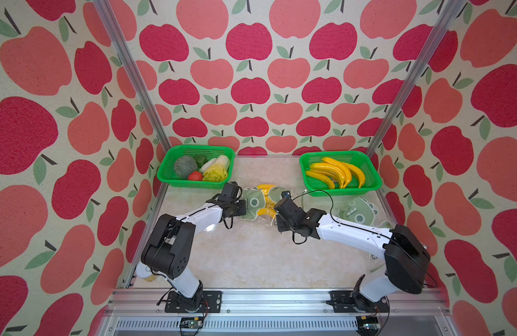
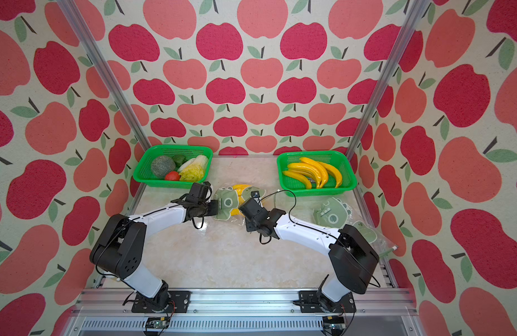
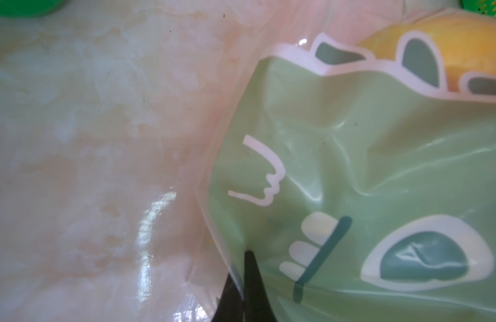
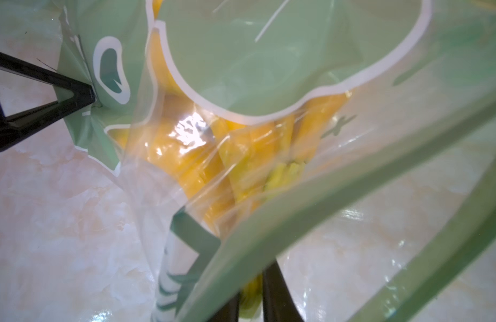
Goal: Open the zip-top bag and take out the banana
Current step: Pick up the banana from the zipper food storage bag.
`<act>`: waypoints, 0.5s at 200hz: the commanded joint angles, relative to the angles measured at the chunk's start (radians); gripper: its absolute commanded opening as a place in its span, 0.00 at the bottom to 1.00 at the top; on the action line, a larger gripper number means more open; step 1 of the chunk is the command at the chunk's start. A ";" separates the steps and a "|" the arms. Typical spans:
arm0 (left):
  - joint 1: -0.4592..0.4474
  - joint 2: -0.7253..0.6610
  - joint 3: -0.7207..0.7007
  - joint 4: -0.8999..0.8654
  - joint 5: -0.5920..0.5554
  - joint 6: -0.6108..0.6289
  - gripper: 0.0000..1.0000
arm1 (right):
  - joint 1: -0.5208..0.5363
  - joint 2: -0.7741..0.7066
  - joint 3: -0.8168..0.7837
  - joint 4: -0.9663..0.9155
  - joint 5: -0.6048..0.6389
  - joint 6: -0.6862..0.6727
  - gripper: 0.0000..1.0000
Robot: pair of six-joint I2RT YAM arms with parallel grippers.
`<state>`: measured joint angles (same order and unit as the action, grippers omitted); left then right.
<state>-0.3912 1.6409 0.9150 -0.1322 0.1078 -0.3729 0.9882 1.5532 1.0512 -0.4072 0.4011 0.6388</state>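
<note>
No words or numbers are legible; the zip-top bag bears cartoon pictures.

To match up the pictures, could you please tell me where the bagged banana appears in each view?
Top view: banana mid-table, inside the bag.
Top view: banana mid-table again.
Left wrist: banana beyond the green print.
Right wrist: banana behind clear film.
Shared landmark: the bag's green print.
</note>
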 commanded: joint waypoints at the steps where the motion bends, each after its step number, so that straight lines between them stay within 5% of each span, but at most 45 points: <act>1: -0.001 -0.030 -0.006 -0.043 -0.053 0.020 0.01 | 0.004 -0.035 -0.024 -0.057 0.089 -0.053 0.08; 63: 0.002 -0.033 0.007 -0.073 -0.081 0.016 0.00 | 0.014 -0.087 -0.061 0.005 0.072 -0.142 0.06; 100: -0.036 -0.045 0.019 -0.075 -0.099 0.038 0.00 | 0.015 -0.043 -0.031 0.033 -0.042 -0.126 0.06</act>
<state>-0.4049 1.6230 0.9154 -0.1703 0.0780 -0.3687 0.9997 1.4971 1.0016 -0.3790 0.4236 0.5293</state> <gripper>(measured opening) 0.049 0.154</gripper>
